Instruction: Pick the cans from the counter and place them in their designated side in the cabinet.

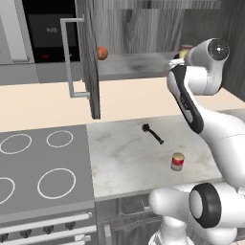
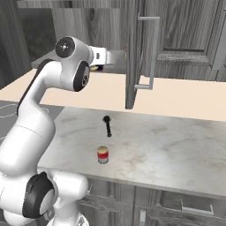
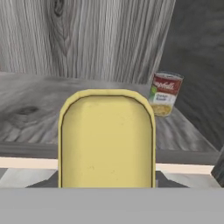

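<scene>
In the left base view, we are reaching up toward the cabinet (image 1: 143, 28), whose door (image 1: 91, 62) is standing open with its bar handle (image 1: 69, 57) facing left. An orange ball (image 1: 102, 52) is sitting on the cabinet shelf (image 1: 134, 64) just beside the door's inner edge. At the far right of that shelf, a can with a red label (image 1: 185, 50) is peeking out behind our arm's upper joint. Below the cabinet, the red can (image 1: 178, 161) is standing upright on the worktop (image 1: 143, 153), near its front edge. A black utensil (image 1: 153, 134) is lying between that can and the cabinet door, well apart from both. The stovetop (image 1: 43, 167) is lying left of the worktop.

In the right base view, our tool (image 2: 106, 59) is pointing into the cabinet at shelf height, left of the open door (image 2: 132, 57). The red can (image 2: 103, 155) is resting on the worktop (image 2: 167, 150) below, with the utensil (image 2: 107, 126) just behind it.

In the hand view, we are squeezing the yellow-topped can (image 3: 107, 140) with the tool closed on it; the can is blocking most of the shelf (image 3: 30, 113) ahead. A red-labelled can (image 3: 164, 94) is standing upright on the shelf to the right of our held can, close to the cabinet's side wall (image 3: 197, 65).
</scene>
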Robot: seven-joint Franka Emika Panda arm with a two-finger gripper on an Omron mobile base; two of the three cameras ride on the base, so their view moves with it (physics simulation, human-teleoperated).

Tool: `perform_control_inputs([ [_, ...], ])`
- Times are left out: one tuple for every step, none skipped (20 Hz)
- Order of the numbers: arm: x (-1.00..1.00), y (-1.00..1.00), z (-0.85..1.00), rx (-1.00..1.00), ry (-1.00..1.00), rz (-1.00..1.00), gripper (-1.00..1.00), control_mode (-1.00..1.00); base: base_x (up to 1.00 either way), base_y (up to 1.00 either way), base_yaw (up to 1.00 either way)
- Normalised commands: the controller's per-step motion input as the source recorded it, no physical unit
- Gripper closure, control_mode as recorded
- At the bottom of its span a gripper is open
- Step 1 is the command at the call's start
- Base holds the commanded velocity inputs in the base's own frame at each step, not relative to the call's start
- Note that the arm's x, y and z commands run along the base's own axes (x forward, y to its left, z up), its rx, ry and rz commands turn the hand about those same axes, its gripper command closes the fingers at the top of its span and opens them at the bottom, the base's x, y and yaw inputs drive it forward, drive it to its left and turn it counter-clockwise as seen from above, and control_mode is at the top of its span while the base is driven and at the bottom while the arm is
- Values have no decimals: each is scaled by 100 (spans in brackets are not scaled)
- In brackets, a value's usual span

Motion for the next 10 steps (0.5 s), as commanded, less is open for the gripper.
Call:
perform_control_inputs([
  [15, -1, 7, 0, 0, 0, 100, -100, 0, 0, 0],
  [14, -3, 9, 0, 0, 0, 100, -100, 0, 0, 0],
  [13, -5, 9, 0, 0, 0, 100, -100, 0, 0, 0],
  [13, -6, 10, 0, 0, 0, 100, -100, 0, 0, 0],
  [12, -8, 9, 0, 0, 0, 100, -100, 0, 0, 0],
  [12, -7, 6, 0, 0, 0, 100, -100, 0, 0, 0],
  [13, -8, 3, 1, 0, 0, 100, -100, 0, 0, 0],
  [13, -8, 3, 1, 0, 0, 100, -100, 0, 0, 0],
  [11, -8, 5, 0, 0, 0, 100, -100, 0, 0, 0],
  [12, -8, 5, 1, 0, 0, 100, -100, 0, 0, 0],
])
